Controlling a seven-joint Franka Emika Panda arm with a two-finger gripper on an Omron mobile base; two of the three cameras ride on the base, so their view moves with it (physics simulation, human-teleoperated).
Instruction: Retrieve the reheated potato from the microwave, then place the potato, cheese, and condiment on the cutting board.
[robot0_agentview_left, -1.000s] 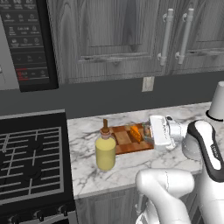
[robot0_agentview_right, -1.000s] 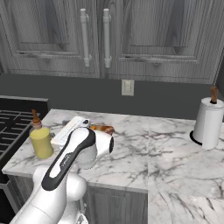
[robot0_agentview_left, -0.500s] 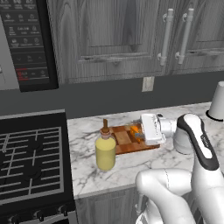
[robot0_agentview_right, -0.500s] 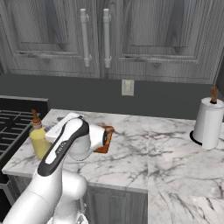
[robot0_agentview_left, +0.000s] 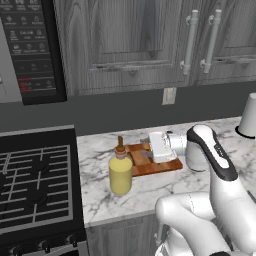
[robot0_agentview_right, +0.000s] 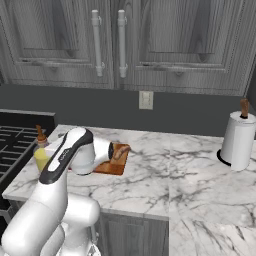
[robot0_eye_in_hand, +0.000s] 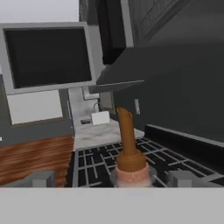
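Left base view: condiment upright on the counter near its stove-side edge, just beside the cutting board. Gripper fully open, empty, facing the bottle's stopper.

Marble counter bears cutting board, condiment.
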